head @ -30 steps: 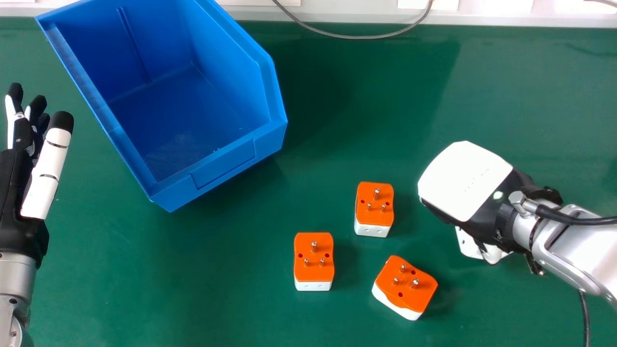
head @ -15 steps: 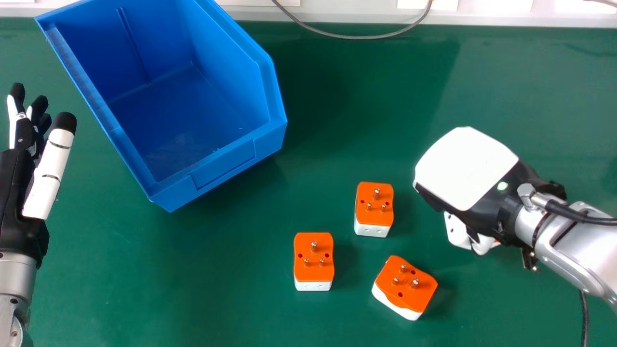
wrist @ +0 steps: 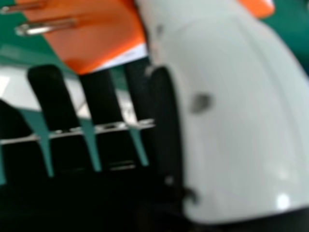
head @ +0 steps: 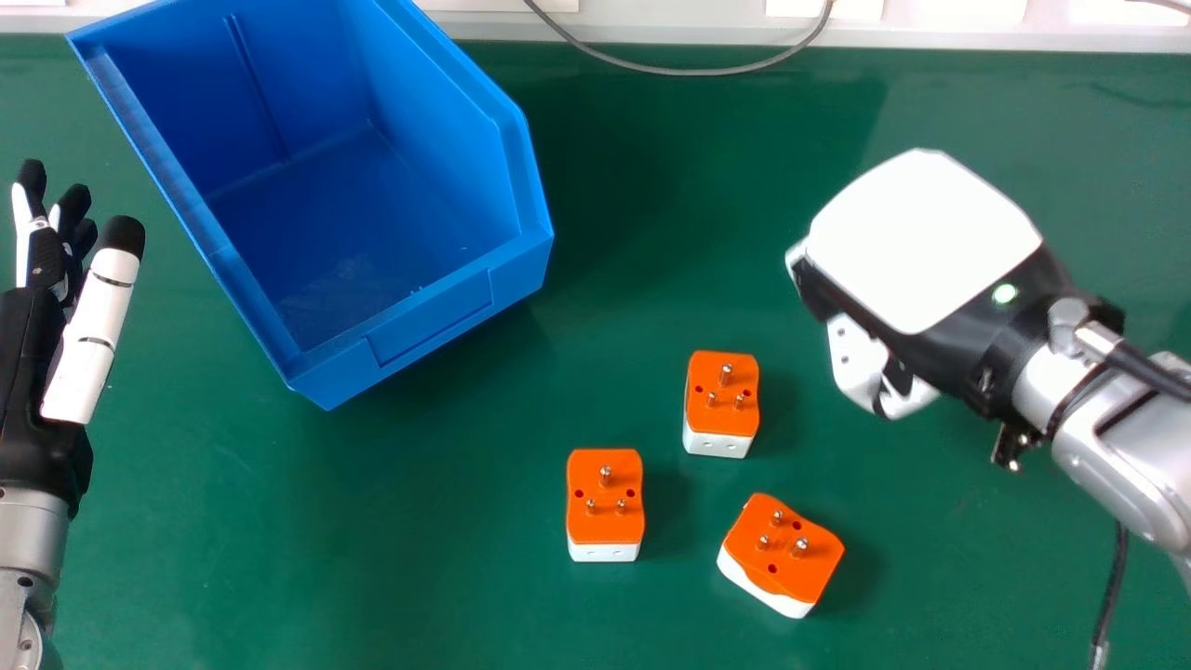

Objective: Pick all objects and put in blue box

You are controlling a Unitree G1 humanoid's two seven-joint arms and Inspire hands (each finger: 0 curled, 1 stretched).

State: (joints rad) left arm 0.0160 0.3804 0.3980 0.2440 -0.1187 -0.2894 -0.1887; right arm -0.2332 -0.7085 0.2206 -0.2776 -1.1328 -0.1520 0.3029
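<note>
At the left edge of the head view my left hand is open above the table, its fingers straight. On the right side, my right hand hangs back up, over the table. In the right hand view the thumb of my right hand and its dark fingers close round an orange and white plug adapter with metal pins. Three more adapters stand pins up on the table: one nearer the box, one lower left of it, one tilted round at lower right. The blue box holds nothing visible.
The green table spreads out below the box. A grey cable loops over the far edge, beside a pale ledge. A dark cable hangs near the right forearm.
My right hand has moved away from the near edge, toward the far side of the table, apparently rising. The left hand, the box and the three standing adapters have barely changed.
</note>
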